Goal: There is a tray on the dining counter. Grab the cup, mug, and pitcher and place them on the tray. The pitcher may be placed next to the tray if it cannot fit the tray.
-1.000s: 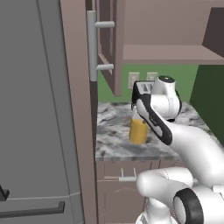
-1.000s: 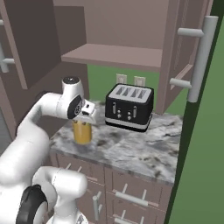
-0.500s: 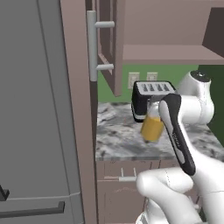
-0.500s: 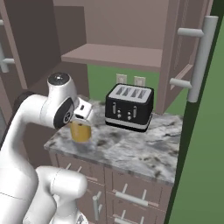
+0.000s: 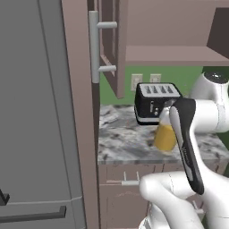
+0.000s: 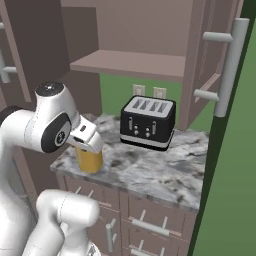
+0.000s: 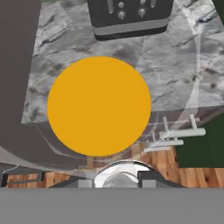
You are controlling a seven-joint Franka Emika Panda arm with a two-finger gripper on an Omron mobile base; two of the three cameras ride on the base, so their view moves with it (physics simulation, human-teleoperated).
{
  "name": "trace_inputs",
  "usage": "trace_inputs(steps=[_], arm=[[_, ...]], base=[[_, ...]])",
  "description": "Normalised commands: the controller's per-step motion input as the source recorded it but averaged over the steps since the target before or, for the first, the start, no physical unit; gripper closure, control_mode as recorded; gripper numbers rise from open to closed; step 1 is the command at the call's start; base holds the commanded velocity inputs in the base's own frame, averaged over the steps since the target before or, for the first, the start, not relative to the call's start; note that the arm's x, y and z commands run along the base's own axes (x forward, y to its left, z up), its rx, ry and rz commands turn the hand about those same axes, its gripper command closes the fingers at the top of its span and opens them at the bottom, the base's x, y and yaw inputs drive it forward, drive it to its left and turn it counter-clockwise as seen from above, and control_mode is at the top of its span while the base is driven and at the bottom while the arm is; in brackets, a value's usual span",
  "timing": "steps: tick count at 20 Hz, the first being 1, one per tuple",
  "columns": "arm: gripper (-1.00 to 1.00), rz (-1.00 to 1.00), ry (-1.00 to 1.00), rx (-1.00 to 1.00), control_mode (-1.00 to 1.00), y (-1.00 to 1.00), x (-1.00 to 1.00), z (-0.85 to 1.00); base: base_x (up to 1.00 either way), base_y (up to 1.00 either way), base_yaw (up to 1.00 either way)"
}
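Observation:
The pitcher [image 5: 163, 137] [image 6: 89, 160] is a clear jug with yellow-orange liquid in its lower part, held upright by its top, just over the front part of a small marbled counter [image 6: 150, 167]. My gripper [image 5: 167, 117] [image 6: 88, 146] comes down on it from above and is shut on the pitcher. In the hand view the pitcher's liquid is a big orange disc that overlaps the counter's front edge. The tray, cup, mug and dining counter are out of view.
A black toaster [image 5: 154, 101] [image 6: 148, 121] stands just behind the pitcher against the green wall. An open cabinet door with a bar handle [image 5: 95, 44] hangs to the left, with a shelf [image 6: 135, 64] above. Drawers [image 6: 150, 227] lie below the counter, and a tall grey unit [image 5: 36, 112] stands at the left.
The arm has drawn back and its elbow has swung up, carrying the pitcher from the counter's middle toward its front edge, away from the toaster.

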Motion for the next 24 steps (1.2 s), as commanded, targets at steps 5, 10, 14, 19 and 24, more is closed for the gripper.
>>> trace_inputs(steps=[5,10,14,19,24], arm=[[1.0,-0.05,0.07,-0.03,1.0,-0.03,-0.23,0.0],[1.0,0.0,0.0,0.0,1.0,0.0,0.0,0.0],[1.0,0.0,0.0,0.0,1.0,0.0,0.0,0.0],[1.0,0.0,0.0,0.0,1.0,0.0,0.0,0.0],[1.0,0.0,0.0,0.0,1.0,0.0,0.0,0.0]], base=[[-0.14,-0.03,-0.01],[-0.86,-0.23,-0.08],[-1.0,-0.08,-0.2],[-1.0,-0.02,-0.27],[-0.18,-0.03,-0.93]])
